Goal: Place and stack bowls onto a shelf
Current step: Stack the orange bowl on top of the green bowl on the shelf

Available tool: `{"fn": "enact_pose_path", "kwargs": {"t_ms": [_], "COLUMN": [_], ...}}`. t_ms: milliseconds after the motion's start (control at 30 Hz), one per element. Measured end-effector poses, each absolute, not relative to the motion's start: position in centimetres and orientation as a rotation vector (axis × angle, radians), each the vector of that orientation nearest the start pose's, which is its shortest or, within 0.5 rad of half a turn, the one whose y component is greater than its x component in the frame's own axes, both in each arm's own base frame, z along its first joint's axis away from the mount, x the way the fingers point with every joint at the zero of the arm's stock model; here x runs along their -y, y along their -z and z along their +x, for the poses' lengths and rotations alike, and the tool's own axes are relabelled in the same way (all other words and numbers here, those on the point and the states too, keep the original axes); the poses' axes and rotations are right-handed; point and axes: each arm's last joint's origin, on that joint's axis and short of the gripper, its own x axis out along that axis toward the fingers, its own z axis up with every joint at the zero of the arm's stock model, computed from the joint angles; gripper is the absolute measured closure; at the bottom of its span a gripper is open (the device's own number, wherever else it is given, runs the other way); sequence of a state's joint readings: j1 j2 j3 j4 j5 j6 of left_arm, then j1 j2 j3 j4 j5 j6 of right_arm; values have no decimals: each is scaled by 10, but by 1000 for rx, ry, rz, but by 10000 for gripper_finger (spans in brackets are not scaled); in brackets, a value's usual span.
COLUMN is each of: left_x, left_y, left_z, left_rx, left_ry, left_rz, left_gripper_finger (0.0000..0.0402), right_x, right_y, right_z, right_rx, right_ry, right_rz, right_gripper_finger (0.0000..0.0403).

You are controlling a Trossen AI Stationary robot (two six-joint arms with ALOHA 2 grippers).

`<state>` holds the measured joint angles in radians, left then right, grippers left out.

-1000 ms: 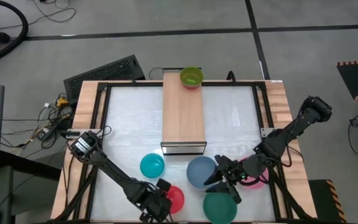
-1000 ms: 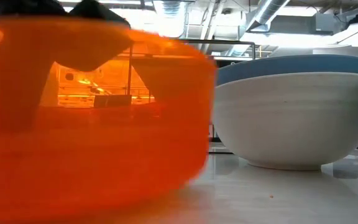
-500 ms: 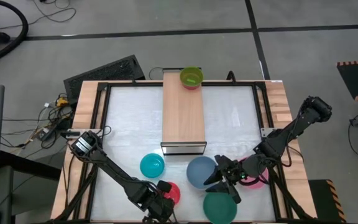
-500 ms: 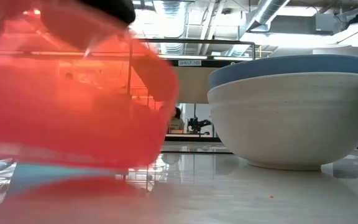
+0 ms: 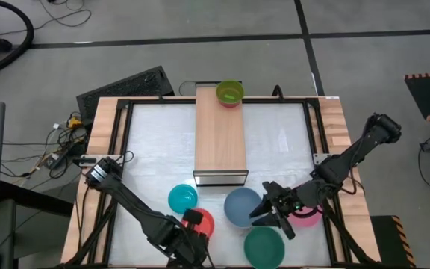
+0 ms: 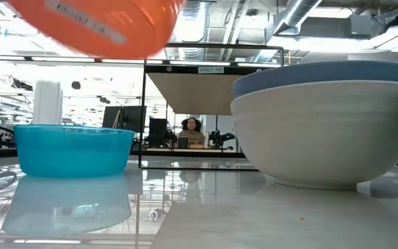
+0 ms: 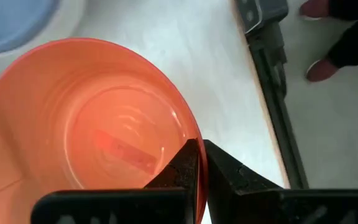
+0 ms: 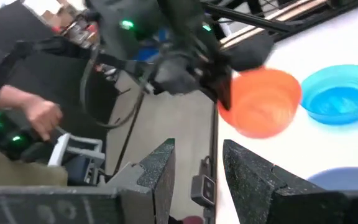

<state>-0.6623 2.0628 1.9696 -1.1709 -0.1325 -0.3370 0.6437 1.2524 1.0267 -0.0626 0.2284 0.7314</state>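
Red bowl, pinched by its rim in the closed left gripper and held clear of the table's near edge, must be carried away toward the shelf, while the right gripper waits with fingers apart beside the grey-blue bowl.

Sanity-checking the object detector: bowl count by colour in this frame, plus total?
Lime green bowl, on the shelf: 1
Reddish bowl, stacked under the lime green one: 1
Cyan bowl: 1
Red bowl, lifted in the left gripper: 1
Grey-blue bowl: 1
Pink bowl, partly hidden under the right gripper: 1
Dark green bowl: 1
Total: 7 visible in the high view.
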Motion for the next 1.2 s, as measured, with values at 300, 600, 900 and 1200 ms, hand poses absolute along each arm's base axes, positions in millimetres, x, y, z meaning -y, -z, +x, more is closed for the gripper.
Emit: {"fn": "enact_pose_path", "kwargs": {"t_ms": [300, 600, 900, 1200], "left_x": [229, 145, 16, -112], "left_y": [-343, -400, -456, -490], "left_z": [337, 338, 332, 333], "left_rx": [-1142, -1007, -910, -630], "left_ry": [93, -200, -405, -370], "left_rz": [291, 513, 606, 654], "left_gripper_finger": [401, 401, 401, 401], "right_x": [-141, -99, -34, 28], "right_y": [-331, -340, -350, -349], "right_z": [220, 217, 225, 227], "right_rx": [-475, -450, -331, -267], "right_ry": [-161, -30, 189, 454], "right_rz": [628, 592, 513, 554], "right_gripper_finger": [242, 242, 242, 242]}}
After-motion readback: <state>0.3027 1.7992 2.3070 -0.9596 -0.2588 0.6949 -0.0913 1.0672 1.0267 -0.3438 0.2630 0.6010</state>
